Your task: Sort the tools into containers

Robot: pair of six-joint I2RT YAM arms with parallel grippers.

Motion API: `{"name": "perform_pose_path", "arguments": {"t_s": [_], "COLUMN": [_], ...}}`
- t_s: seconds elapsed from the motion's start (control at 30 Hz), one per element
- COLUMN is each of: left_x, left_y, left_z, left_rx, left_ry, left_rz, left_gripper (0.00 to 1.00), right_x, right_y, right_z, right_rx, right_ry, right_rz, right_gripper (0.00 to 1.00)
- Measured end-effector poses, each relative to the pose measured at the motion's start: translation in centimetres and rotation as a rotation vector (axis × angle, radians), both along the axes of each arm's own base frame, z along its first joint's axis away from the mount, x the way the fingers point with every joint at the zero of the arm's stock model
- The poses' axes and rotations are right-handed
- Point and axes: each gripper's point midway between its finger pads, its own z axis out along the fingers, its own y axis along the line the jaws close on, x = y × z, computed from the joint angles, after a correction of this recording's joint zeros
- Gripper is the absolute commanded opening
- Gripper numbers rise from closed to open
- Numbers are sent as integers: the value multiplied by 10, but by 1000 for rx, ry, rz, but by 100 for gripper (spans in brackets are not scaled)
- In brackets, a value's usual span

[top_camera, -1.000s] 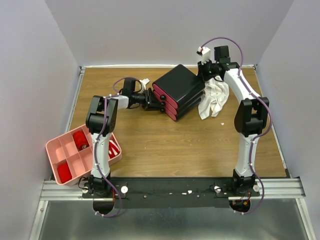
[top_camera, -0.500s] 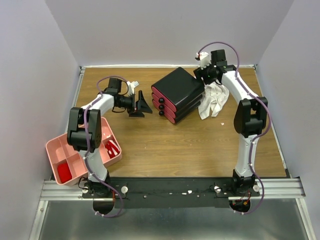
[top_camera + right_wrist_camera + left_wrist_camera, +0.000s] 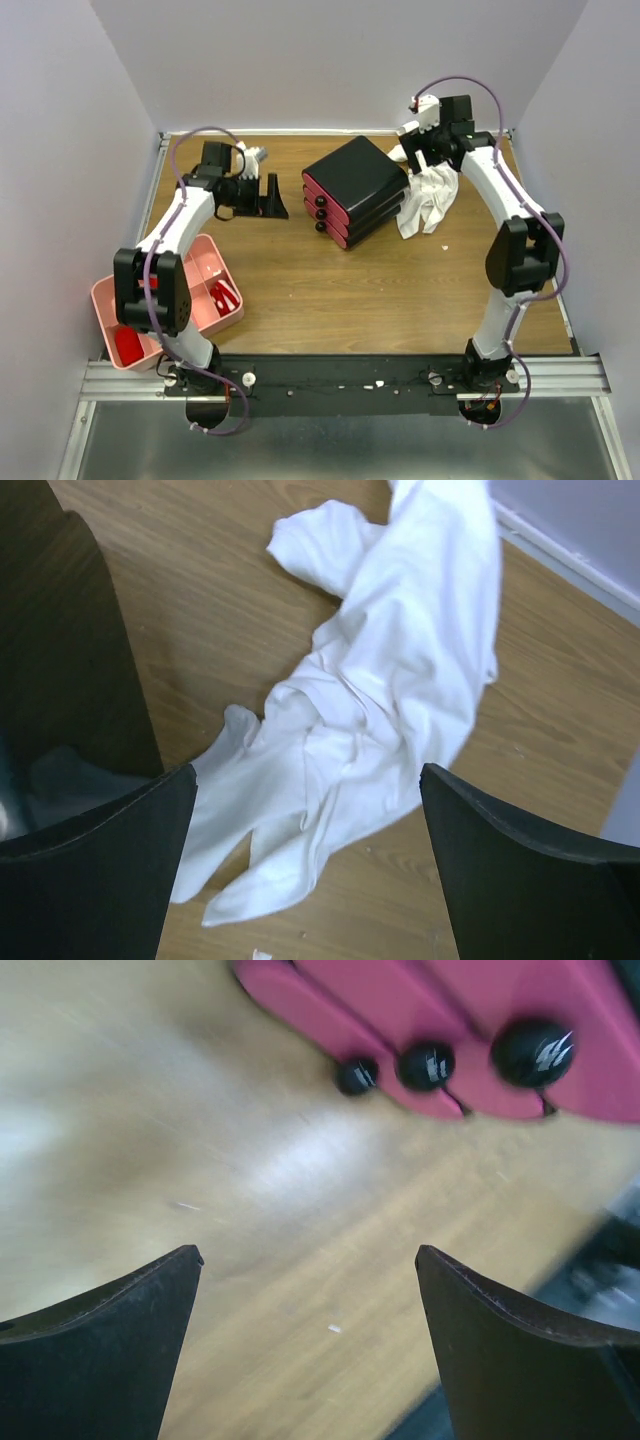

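Observation:
The black box (image 3: 352, 172) with three magenta drawers stands mid-table, all drawers pushed in; their black knobs (image 3: 425, 1065) show in the left wrist view. My left gripper (image 3: 273, 197) (image 3: 310, 1260) hangs open just left of the drawers, with nothing between its fingers. My right gripper (image 3: 414, 150) (image 3: 308, 775) is open behind the box's right corner, above a white cloth (image 3: 428, 200) (image 3: 380, 700). The pale-pink tray (image 3: 103, 300) sits at the near left, partly hidden by my left arm. The tools are out of view; only red items (image 3: 128, 345) show in the tray.
The white cloth lies crumpled against the box's right side. A black side of the box (image 3: 60, 630) fills the left of the right wrist view. Grey walls enclose the wooden table (image 3: 400, 290) on three sides; a metal rail (image 3: 340, 375) runs along the near edge.
Both grippers have opened. The left gripper has pulled back leftward from the drawer fronts, and its elbow has swung over the tray. The right gripper has lifted away from the box's back corner.

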Motion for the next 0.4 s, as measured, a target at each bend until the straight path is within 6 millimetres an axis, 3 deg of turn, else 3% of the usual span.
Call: {"name": "perform_pose_path", "arguments": {"t_s": [0.13,0.27,0.4], "left_x": [41,64,82], "left_y": [17,22,32], "left_z": [67,116,153], "left_rx": [170,255,299], "left_ry": [-294,-464,-561], "left_rz": [38,77,142], "left_gripper": [99,99,99], "right_x": [-23,-48,-65], "right_y": [-12,-25,-29], "right_z": [39,75,83], "right_rx": [21,73,115], "right_ry": [-69,-131,-138], "right_rz": [-90,-210,-273], "right_gripper": [100,100,100]}}
